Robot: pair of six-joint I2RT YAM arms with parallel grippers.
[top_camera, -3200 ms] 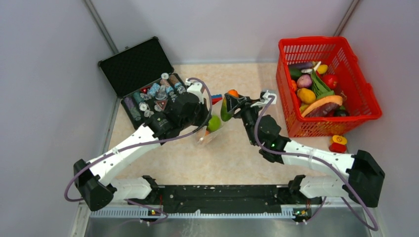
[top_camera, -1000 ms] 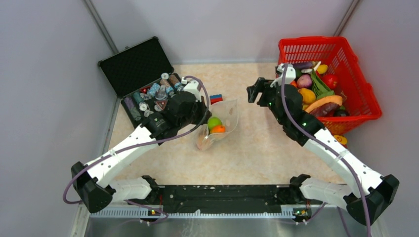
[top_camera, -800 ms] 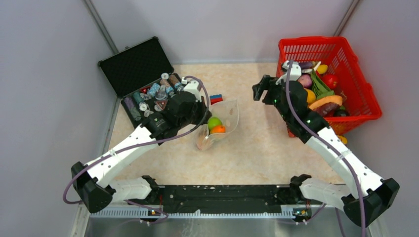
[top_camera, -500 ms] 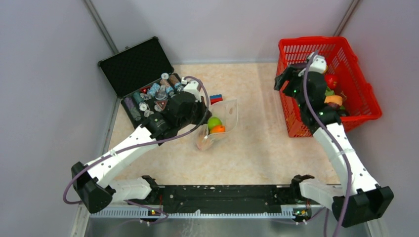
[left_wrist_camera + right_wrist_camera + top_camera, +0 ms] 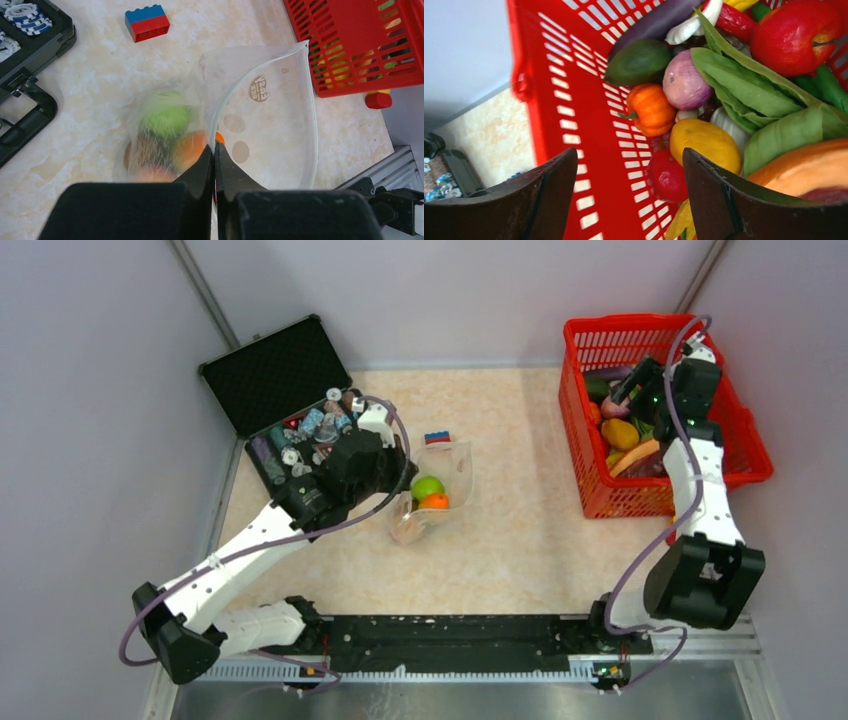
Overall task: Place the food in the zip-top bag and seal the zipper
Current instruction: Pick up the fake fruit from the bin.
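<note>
The clear zip-top bag (image 5: 440,485) lies mid-table with its mouth held open. My left gripper (image 5: 214,147) is shut on the near rim of the bag (image 5: 270,115). The whitish zipper (image 5: 314,115) curves along the far rim. Inside the bag lie a green round fruit (image 5: 427,487), also (image 5: 166,115), and an orange piece (image 5: 436,502), also (image 5: 187,147). My right gripper (image 5: 632,390) hangs open and empty over the red basket's (image 5: 745,435) left side. Below the right gripper (image 5: 629,152) lie more food: a small orange pumpkin (image 5: 650,107), a purple onion (image 5: 684,85), a yellow fruit (image 5: 704,142) and a red piece (image 5: 666,175).
An open black case (image 5: 275,370) with poker chips stands at the back left, next to my left arm. A red-and-blue toy brick (image 5: 436,438) lies just behind the bag. A small red toy (image 5: 378,100) sits on the table beside the basket.
My right arm has dropped the orange piece in the bag and swung right, over the basket, jaws open. The left arm shifted slightly, still holding the bag's rim.
</note>
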